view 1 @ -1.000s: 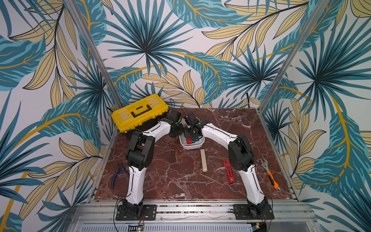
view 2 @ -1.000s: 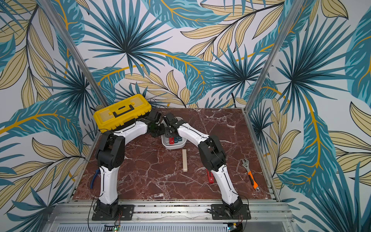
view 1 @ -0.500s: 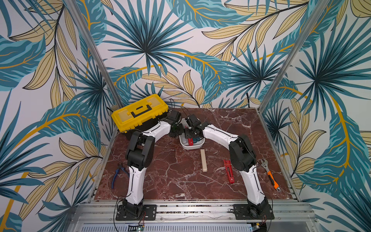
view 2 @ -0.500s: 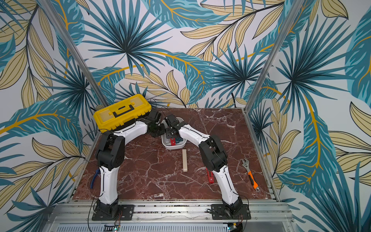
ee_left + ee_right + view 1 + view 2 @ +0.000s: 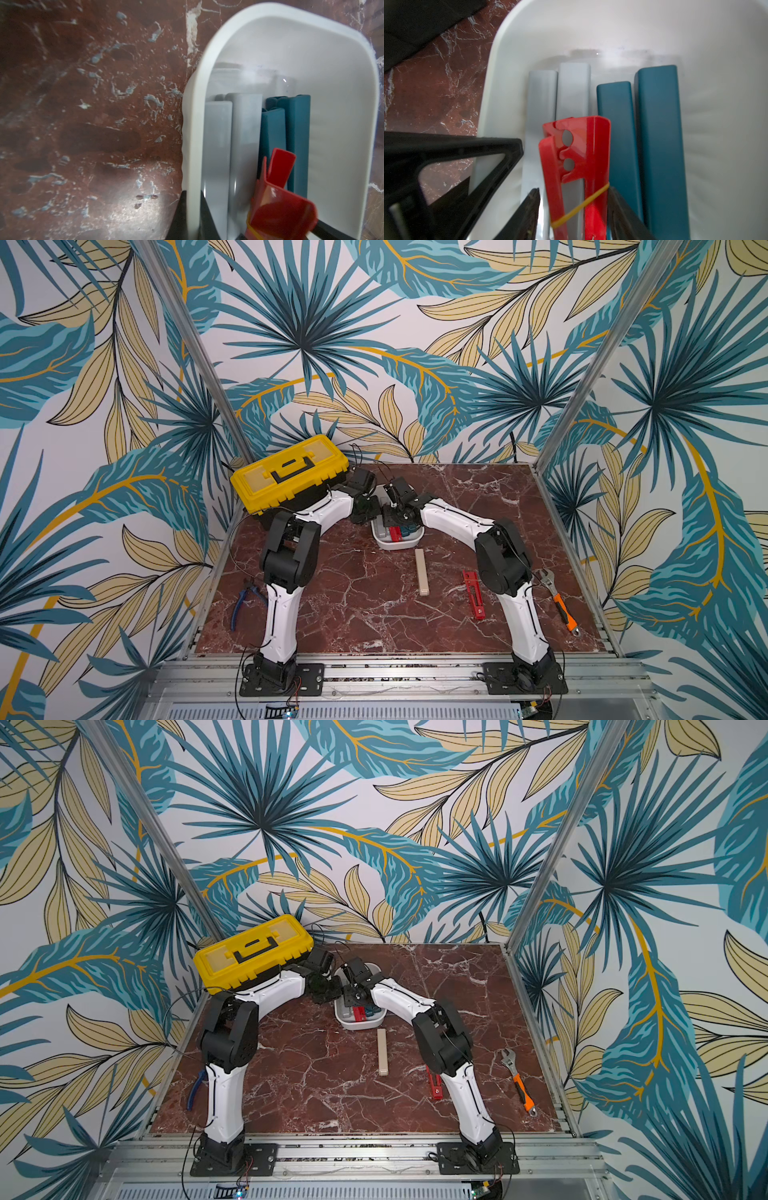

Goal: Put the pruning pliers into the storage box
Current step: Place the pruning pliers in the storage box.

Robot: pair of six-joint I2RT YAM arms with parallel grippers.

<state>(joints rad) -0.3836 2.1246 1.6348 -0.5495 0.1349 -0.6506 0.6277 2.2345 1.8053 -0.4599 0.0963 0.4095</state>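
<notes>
- Five pliers are in the box (image 5: 395,545). A grey pair (image 5: 543,99) and a teal pair (image 5: 658,124) lie flat just beyond the right fingers (image 5: 532,212). The red pliers (image 5: 591,149) sit between those fingers, slanted over the others.
- I read the left fingers (image 5: 180,218) as clamped on the box wall, one on each side of the rim.
- The right fingers flank the red pliers. One looks to be touching and the other shows a sliver of gap, so I cannot tell whether they are gripping or have let go.
- Risk: the rubber band (image 5: 581,205) round the red pliers sits right at the right fingertips. If I back out at an angle, it may snag and drag the pliers up with me.
- Risk: the red pliers rest tilted, so once freed they may slide or end up propped rather than flat.
- Risk: both wrists crowd the box, and a clumsy retreat could bump the left fingers and skew it.
- Only the right wrist view shows that gap.
- Only the left wrist view shows the red end raised off the bars.
- Only the top views show the beige pliers (image 5: 422,572) and the second red pliers (image 5: 473,595) on the tabletop (image 5: 353,605), well apart from both sets of fingers. In those views the wrists hide the fingertips.
</notes>
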